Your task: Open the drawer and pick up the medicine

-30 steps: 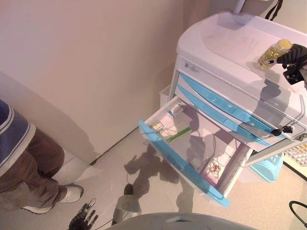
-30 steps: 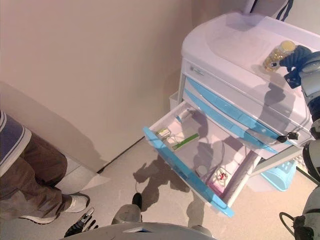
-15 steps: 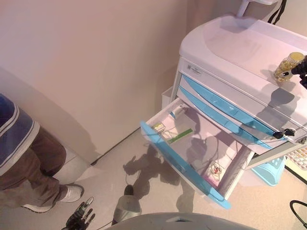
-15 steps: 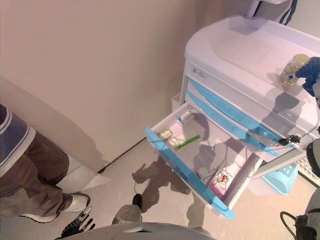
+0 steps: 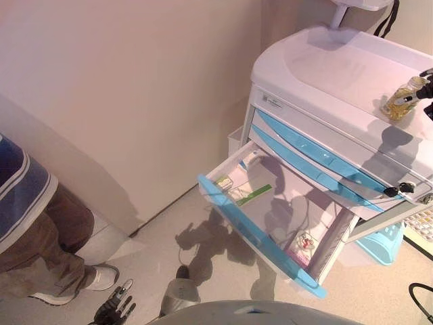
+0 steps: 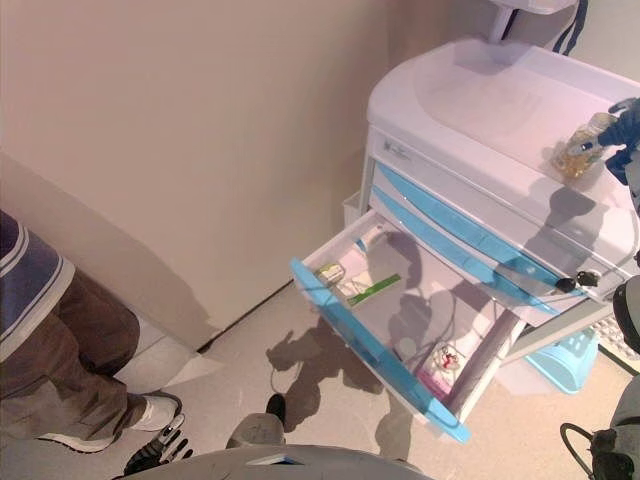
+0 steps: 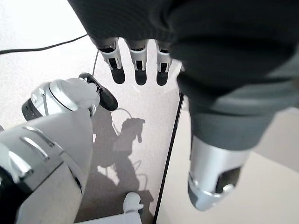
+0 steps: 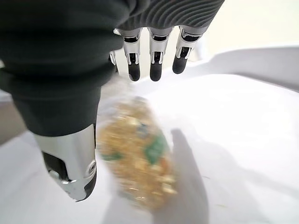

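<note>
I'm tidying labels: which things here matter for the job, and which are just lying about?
Job:
- open drawer
- medicine bottle on the cart top
- right hand, open beside the bottle

Lying about:
- blue basket
- packets in the drawer
- left hand, idle

The medicine bottle [image 8: 140, 154] shows blurred; the right robot hand [image 5: 427, 87] is edge-cropped.

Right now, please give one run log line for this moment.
drawer: open, items inside | medicine bottle: on cart top | right hand: open, beside bottle | left hand: open, idle low
</note>
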`<state>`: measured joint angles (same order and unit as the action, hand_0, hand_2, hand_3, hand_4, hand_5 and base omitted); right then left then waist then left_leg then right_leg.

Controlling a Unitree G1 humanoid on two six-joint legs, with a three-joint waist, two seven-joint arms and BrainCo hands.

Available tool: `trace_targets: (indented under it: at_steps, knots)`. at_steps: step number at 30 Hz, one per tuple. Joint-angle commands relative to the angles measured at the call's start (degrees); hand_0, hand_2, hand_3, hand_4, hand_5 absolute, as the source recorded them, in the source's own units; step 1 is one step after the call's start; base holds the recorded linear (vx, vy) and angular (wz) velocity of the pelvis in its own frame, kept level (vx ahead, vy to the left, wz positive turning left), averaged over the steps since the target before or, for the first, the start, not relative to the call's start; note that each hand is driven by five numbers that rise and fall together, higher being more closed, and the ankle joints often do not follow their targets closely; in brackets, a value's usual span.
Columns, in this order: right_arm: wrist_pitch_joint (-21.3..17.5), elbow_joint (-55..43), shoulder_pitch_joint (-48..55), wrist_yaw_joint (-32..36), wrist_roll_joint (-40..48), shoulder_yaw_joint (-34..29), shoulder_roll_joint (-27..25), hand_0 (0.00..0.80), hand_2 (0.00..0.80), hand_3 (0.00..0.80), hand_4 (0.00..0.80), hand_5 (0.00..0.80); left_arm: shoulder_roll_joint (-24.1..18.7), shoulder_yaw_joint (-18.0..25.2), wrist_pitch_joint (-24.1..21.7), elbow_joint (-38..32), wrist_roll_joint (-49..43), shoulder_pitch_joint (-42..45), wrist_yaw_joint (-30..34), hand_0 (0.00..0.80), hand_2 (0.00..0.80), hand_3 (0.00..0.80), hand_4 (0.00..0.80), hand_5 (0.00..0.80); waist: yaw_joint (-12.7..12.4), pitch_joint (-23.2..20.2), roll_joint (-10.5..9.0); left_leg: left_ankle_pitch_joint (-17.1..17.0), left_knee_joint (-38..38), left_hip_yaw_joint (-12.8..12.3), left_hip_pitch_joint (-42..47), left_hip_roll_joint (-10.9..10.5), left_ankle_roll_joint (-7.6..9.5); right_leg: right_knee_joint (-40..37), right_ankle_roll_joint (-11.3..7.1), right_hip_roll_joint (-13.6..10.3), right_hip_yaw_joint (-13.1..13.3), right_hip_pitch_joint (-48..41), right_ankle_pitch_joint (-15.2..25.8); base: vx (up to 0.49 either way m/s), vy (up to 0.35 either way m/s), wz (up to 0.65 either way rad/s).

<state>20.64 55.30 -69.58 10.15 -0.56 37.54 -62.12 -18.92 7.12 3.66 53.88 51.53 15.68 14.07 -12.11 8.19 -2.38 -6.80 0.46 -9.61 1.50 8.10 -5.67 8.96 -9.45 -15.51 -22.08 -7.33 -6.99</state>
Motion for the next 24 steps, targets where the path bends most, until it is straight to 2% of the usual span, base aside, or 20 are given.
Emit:
trace_targets:
  at_steps: [1, 5, 8, 12, 14, 15, 19, 21, 23, 24]
  knots:
    - [-2.0, -5.7, -10.6, -4.2, 1.1, 5.6, -3.7, 0.000, 0.000, 0.000, 0.000, 0.000, -2.9, -0.2, -1.6, 0.2, -1.6, -0.5, 1.6, 0.000, 0.000, 0.000, 0.000, 0.000, -1.2, -0.2, -1.15, 6.4, 3.1, 1.3, 3.6, 1.9, 0.30, -1.5, 0.73, -2.1, -0.1, 3.8, 8.3, -0.035, -0.023, -0.08]
    - [-1.1, -11.1, -11.9, -6.6, 2.6, 6.1, -4.3, 0.000, 0.000, 0.000, 0.000, 0.000, -2.8, -0.7, -2.3, -2.1, -2.7, -0.3, 2.2, 0.000, 0.000, 0.000, 0.000, 0.000, -0.3, -0.6, -1.13, 6.3, 2.7, 0.4, 3.9, 2.0, 0.22, -1.9, 0.72, -1.8, 0.4, 3.9, 8.5, -0.039, -0.026, -0.14]
    - [-0.7, -15.9, -11.1, -9.8, 4.1, 3.6, -4.7, 0.000, 0.000, 0.000, 0.000, 0.000, -3.1, -1.5, -3.2, -4.1, -4.1, -0.4, 3.0, 0.000, 0.000, 0.000, 0.000, 0.000, 0.5, -1.0, -0.95, 6.2, 2.4, -0.3, 4.2, 2.0, 0.12, -2.4, 0.69, -1.4, 1.0, 4.0, 8.8, -0.051, -0.027, -0.14]
    - [-1.1, -24.8, -7.5, -15.7, 3.6, -2.2, -5.2, 0.000, 0.000, 0.000, 0.000, 0.000, -4.3, -4.3, -6.7, -6.1, -14.2, -0.8, 2.3, 0.000, 0.000, 0.000, 0.000, 0.000, 2.2, -1.5, -0.48, 6.2, 1.9, -1.6, 4.6, 2.0, 0.10, -3.0, 0.69, -0.9, 2.1, 4.2, 8.9, -0.058, -0.018, -0.16]
    - [-3.6, -30.6, -3.7, -18.9, 3.1, -6.8, -5.2, 0.000, 0.000, 0.000, 0.000, 0.000, -5.3, -6.6, -8.7, -6.6, -19.2, -1.3, 2.8, 0.000, 0.000, 0.000, 0.000, 0.000, 3.4, -1.9, -0.15, 6.1, 1.7, -2.3, 4.5, 2.2, -0.01, -3.3, 0.59, -0.5, 2.9, 4.6, 9.0, -0.075, -0.030, -0.24]
    - [-3.4, -36.5, -0.4, -19.1, 3.0, -10.2, -5.2, 0.000, 0.000, 0.000, 0.000, 0.000, -5.5, -7.2, -9.1, -7.2, -20.5, -1.6, 2.7, 0.000, 0.000, 0.000, 0.000, 0.000, 4.3, -1.9, 0.15, 6.3, 1.6, -2.8, 4.7, 2.3, -0.09, -3.2, 0.55, -0.3, 3.4, 4.7, 8.7, -0.075, -0.024, -0.27]
    - [-5.9, -57.9, 19.2, -16.0, 4.9, -24.8, -2.8, 0.000, 0.000, 0.000, 0.000, 0.000, -6.4, -9.3, -10.2, -10.1, -26.6, -3.5, 1.4, 0.000, 0.000, 0.000, 0.000, 0.000, 7.7, -2.3, 0.88, 6.6, 1.2, -4.3, 5.0, 2.4, -0.15, -3.6, 0.27, 0.4, 5.5, 5.7, 8.7, -0.078, -0.024, -0.26]
    - [-8.0, -65.9, 27.1, -10.9, 6.8, -28.9, -0.5, 0.000, 0.000, 0.000, 0.000, 0.000, -7.1, -10.7, -11.7, -10.5, -30.3, -5.1, 1.9, 0.000, 0.000, 0.000, 0.000, 0.000, 9.4, -2.4, 1.25, 6.9, 1.0, -5.3, 5.3, 2.5, -0.16, -3.9, 0.25, 0.7, 6.7, 6.0, 8.7, -0.074, -0.017, -0.31]
    - [-9.4, -72.3, 33.8, -8.5, 6.8, -30.3, 2.1, 0.000, 0.000, 0.000, 0.000, 0.000, -7.6, -12.7, -11.6, -11.1, -33.6, -6.9, 1.5, 0.000, 0.000, 0.000, 0.000, 0.000, 10.8, -2.5, 1.62, 6.7, 0.5, -6.3, 5.6, 2.7, -0.17, -4.3, 0.32, 1.0, 7.5, 6.4, 9.0, -0.068, -0.024, -0.34]
    - [-11.6, -74.5, 36.9, -5.9, 6.7, -31.1, 3.4, 0.000, 0.000, 0.000, 0.000, 0.000, -7.9, -13.8, -11.5, -11.2, -36.5, -7.6, 0.7, 0.000, 0.000, 0.000, 0.000, 0.000, 11.4, -2.4, 1.76, 6.8, 0.3, -6.8, 6.1, 2.8, -0.23, -4.3, 0.30, 1.2, 7.9, 6.2, 8.9, -0.060, -0.032, -0.30]
